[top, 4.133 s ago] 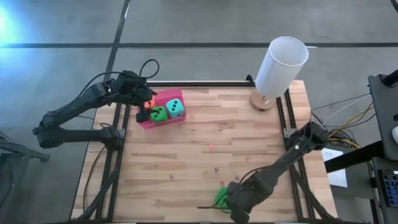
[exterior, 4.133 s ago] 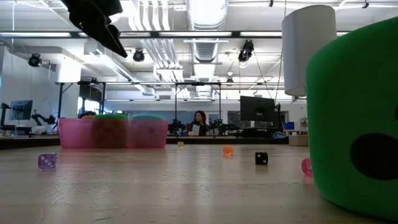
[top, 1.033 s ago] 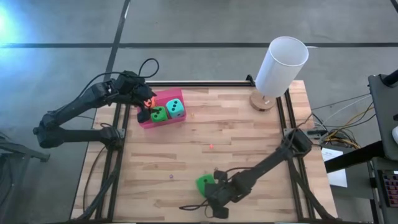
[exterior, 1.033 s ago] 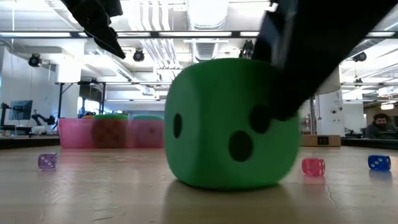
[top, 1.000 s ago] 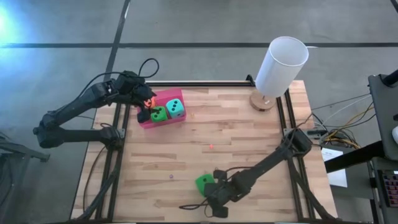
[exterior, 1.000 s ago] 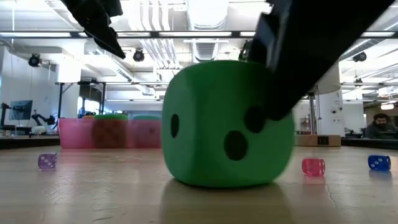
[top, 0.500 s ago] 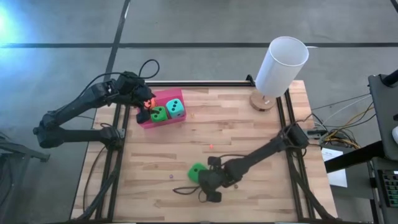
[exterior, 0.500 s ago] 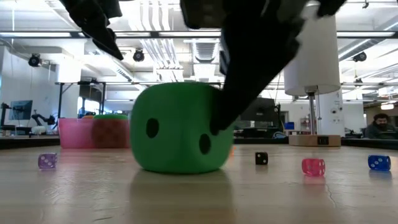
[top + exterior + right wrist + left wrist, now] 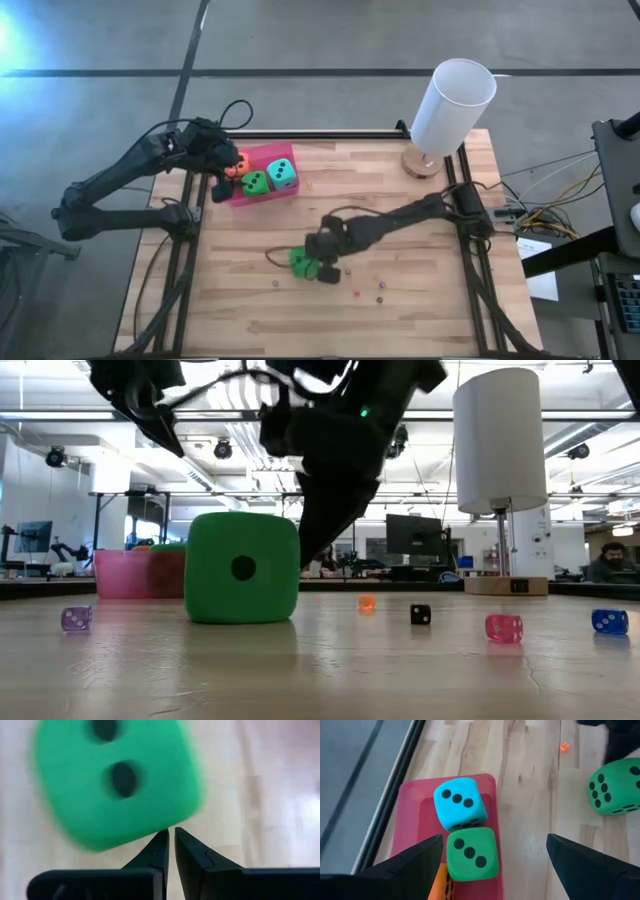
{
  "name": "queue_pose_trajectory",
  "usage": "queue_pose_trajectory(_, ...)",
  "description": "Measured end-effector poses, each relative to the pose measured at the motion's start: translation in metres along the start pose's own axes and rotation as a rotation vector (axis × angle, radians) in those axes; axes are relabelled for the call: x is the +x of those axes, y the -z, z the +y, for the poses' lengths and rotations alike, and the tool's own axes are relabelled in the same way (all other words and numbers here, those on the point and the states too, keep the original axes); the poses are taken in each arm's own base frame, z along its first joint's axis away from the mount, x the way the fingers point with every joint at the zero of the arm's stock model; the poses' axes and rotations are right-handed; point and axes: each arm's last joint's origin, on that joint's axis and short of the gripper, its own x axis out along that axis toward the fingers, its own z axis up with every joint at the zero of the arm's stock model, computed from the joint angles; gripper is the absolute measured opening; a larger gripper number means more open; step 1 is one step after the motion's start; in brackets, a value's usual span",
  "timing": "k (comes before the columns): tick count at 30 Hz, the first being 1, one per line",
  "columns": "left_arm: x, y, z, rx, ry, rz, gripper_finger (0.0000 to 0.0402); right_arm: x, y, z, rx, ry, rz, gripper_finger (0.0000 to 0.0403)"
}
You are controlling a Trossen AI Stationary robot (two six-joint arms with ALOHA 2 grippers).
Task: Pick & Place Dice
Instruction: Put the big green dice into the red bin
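I'm nudging the green die [image 9: 300, 262] with my right end effector [image 9: 322, 265] pressed together; it's risking rolling off-line.

A wooden table [image 9: 390, 215] fills the frame's middle; a pink tray [image 9: 283, 157] sits at its upper left, a white cylinder [image 9: 452, 105] on a round wooden base [image 9: 421, 166] at upper right, tiny dice [image 9: 380, 287] lower centre

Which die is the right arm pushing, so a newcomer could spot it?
Start at the pink tray in the table's far left corner. Look toward the table's middle: the green die sits alone on bare wood against the shut right gripper. The other big dice all lie in the tray.
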Motion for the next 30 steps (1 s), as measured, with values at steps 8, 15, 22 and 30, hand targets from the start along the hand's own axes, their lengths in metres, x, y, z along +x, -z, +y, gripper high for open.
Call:
queue_pose_trajectory(8, -0.016, 0.006, -0.005, 0.049, -0.025, -0.060, 0.0358, -0.011, -0.016, -0.018, 0.038, -0.007, -0.018, 0.0027)
queue_pose_trajectory(15, -0.020, 0.007, -0.006, 0.052, -0.031, -0.074, 0.0355, -0.051, -0.018, 0.013, 0.021, -0.029, 0.034, 0.0027)
queue_pose_trajectory(22, -0.019, 0.007, -0.006, 0.052, -0.030, -0.073, 0.0356, -0.065, -0.015, 0.044, -0.035, -0.148, 0.050, 0.0027)
queue_pose_trajectory(30, -0.019, 0.007, -0.006, 0.052, -0.030, -0.073, 0.0356, -0.038, -0.014, 0.058, -0.108, -0.237, -0.137, 0.0027)
